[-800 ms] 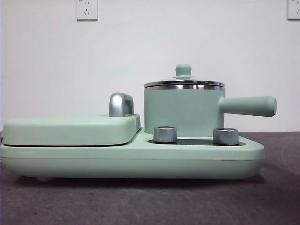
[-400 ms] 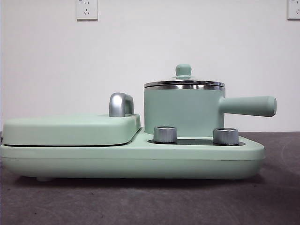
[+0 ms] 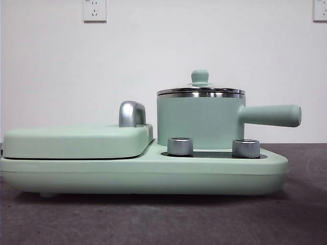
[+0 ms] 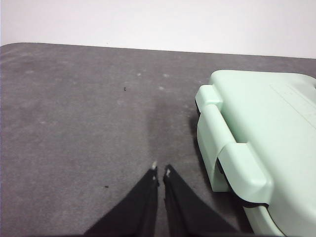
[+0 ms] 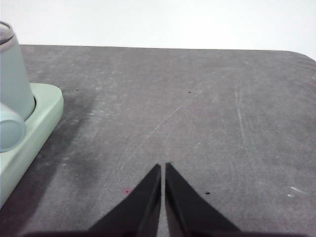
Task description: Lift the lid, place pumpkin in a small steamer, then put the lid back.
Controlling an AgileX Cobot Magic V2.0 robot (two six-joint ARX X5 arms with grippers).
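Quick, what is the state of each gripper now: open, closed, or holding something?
Left gripper: closed, holding nothing, above the bare table.
Right gripper: closed, holding nothing, also above the table.

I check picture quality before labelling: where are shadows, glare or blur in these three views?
Front view: sharp, even light, bright glare on the steel rim of the small round glass lid. Left wrist view: soft shadow on the grey table ahead of the left gripper. Right wrist view: near edge of the mint-green cylindrical pot blurred.

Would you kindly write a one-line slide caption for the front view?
Small steamer with its lid on, beside the flat griddle cover on the mint-green cooker base; no pincer in frame.
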